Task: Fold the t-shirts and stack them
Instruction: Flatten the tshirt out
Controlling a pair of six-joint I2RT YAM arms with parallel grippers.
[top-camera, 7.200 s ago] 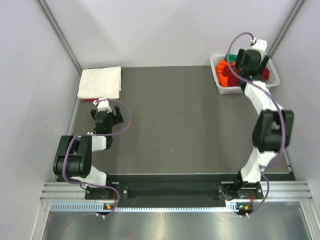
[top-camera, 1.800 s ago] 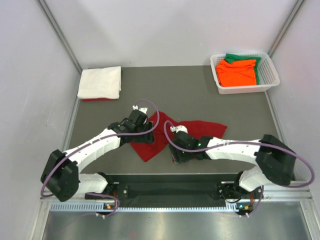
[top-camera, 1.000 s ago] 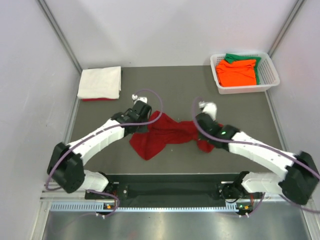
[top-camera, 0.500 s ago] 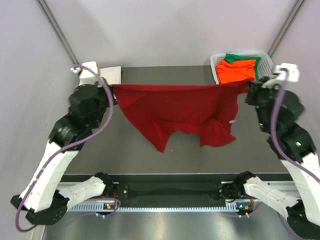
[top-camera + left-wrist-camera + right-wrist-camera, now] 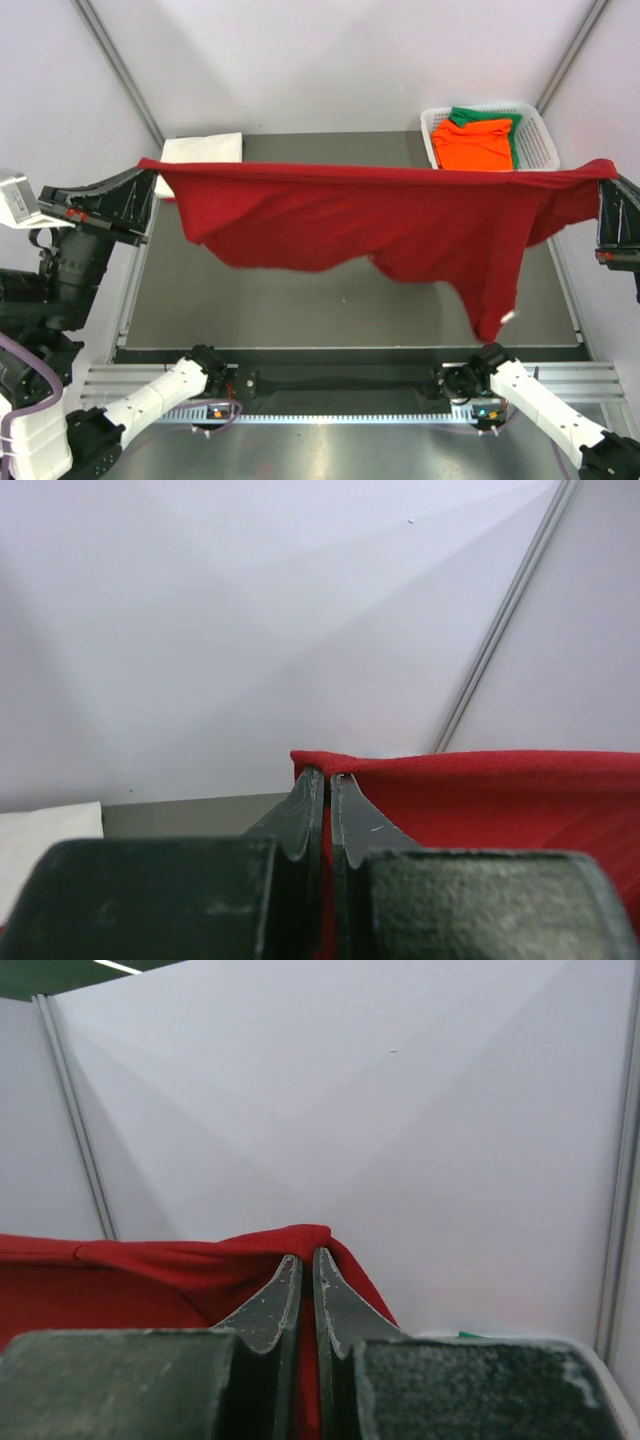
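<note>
From above, the dark red t-shirt [image 5: 370, 215] hangs in the air over the table [image 5: 300, 300]. It is stretched wide between the left gripper [image 5: 150, 182] and the right gripper [image 5: 606, 192], each pinching one end of its top edge. I judge this spread lets the cloth fall flat before it is laid down for folding. The folded white t-shirt [image 5: 205, 148] lies at the far left corner (likely the stack's top), while the orange t-shirt [image 5: 478, 145] and green t-shirt [image 5: 468, 116] wait in the basket [image 5: 543, 140]. The left wrist view shows fingers [image 5: 305, 810] clamped on a red corner. The right wrist view shows fingers [image 5: 268, 1310] likewise closed on a bunched red edge.
</note>
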